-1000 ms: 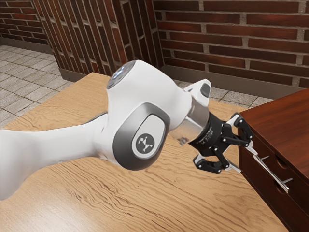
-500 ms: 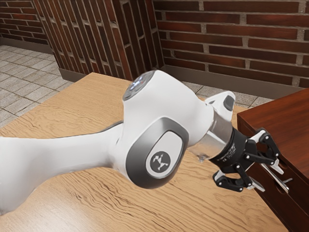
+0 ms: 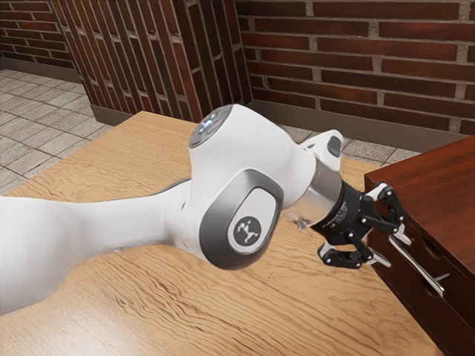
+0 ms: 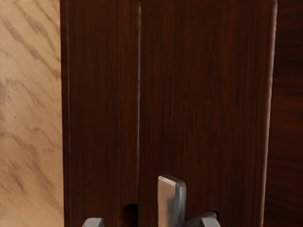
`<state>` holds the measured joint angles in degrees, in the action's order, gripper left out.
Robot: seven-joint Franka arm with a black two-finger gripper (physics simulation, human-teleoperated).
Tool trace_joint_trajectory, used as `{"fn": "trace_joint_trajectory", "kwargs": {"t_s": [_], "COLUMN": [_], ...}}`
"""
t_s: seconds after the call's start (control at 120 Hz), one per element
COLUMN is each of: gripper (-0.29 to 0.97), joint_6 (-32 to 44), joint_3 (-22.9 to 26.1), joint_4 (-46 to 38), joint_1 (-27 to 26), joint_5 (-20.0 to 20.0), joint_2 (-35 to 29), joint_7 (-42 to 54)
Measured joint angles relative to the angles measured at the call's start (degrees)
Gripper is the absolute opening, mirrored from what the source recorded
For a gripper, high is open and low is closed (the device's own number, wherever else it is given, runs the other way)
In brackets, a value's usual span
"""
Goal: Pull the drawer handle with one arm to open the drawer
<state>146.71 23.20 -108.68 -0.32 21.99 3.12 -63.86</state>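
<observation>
Drawer handle [image 3: 415, 263] on dark cabinet [image 3: 438, 178]; pale wooden table [image 3: 260, 311], brick walls [image 3: 371, 59] behind.

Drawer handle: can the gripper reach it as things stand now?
Probably yes. The gripper is right at the handle on the drawer front, open, and nothing stands between them.

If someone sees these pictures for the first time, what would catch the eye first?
The big white arm crosses the wooden table in the exterior view. Its black gripper sits at the silver handle of the dark red-brown cabinet on the exterior view's right.
</observation>
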Motion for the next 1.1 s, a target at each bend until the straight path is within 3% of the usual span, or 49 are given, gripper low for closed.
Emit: {"fn": "trace_joint_trajectory", "kwargs": {"t_s": [1.1], "gripper": [0.19], "joint_6": [0.42], "joint_3": [0.26], "joint_4": [0.11], "joint_1": [-1.16], "joint_5": [-1.07], "joint_2": [0.23], "joint_7": [-0.08]}}
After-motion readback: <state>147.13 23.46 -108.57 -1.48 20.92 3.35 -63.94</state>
